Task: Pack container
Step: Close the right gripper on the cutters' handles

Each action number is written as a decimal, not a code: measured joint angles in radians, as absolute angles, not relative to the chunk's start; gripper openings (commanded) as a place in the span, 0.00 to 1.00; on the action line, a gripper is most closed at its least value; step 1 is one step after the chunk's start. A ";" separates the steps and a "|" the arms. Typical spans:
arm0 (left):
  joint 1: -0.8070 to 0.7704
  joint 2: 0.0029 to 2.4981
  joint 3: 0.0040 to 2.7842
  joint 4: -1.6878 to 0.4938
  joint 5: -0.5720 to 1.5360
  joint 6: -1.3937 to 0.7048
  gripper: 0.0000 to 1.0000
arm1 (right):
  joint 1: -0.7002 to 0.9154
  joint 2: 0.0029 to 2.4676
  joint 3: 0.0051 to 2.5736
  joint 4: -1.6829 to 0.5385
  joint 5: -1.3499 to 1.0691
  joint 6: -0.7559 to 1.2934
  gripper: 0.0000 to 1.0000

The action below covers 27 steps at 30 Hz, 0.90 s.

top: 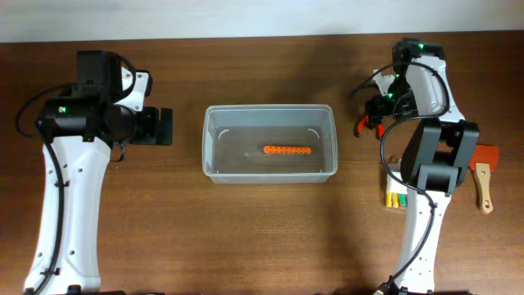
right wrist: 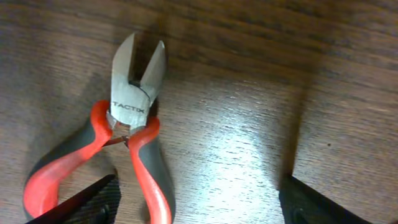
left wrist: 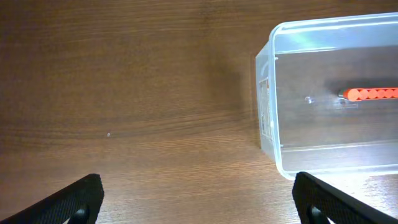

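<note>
The container is set centrally on the worktop between both arms, one orange bar inside; right end effector is held spread over the red-handled cutters, presumably for pickup; left end effector is spread, empty.

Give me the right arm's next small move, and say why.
Probably nudge the right gripper sideways until both red handles of the side cutters sit between its open fingers, then close. The cutters lie flat on the table, off-centre toward one finger, not yet gripped, and the container holds only an orange strip.
</note>
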<state>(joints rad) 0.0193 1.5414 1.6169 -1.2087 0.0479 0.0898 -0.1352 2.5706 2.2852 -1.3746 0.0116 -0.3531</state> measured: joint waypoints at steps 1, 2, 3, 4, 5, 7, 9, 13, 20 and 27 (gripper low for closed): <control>0.019 1.541 1.617 -1.209 0.048 0.090 0.99 | -0.135 2.569 2.280 -1.372 0.015 -0.353 0.81; 0.019 1.541 1.617 -1.209 0.048 0.090 0.99 | -0.135 2.566 2.273 -1.369 0.019 -0.354 0.81; 0.019 1.541 1.617 -1.209 0.048 0.090 0.99 | -0.134 2.563 2.267 -1.367 0.022 -0.353 0.80; 0.019 1.541 1.617 -1.209 0.048 0.090 0.99 | -0.134 2.561 2.263 -1.368 0.026 -0.353 0.81; 0.019 1.541 1.617 -1.209 0.048 0.090 0.99 | -0.134 2.559 2.259 -1.367 0.028 -0.354 0.81; 0.019 1.541 1.617 -1.209 0.048 0.090 0.99 | -0.134 2.558 2.258 -1.367 0.030 -0.354 0.80; 0.019 1.541 1.617 -1.209 0.048 0.090 0.99 | -0.134 2.558 2.257 -1.366 0.030 -0.355 0.79; 0.019 1.541 1.617 -1.209 0.048 0.090 0.99 | -0.134 2.557 2.255 -1.364 0.033 -0.356 0.76; 0.019 1.541 1.617 -1.209 0.048 0.090 0.99 | -0.134 2.557 2.254 -1.362 0.033 -0.356 0.73; 0.019 1.541 1.617 -1.209 0.048 0.090 0.99 | -0.130 2.556 2.251 -1.352 0.033 -0.355 0.73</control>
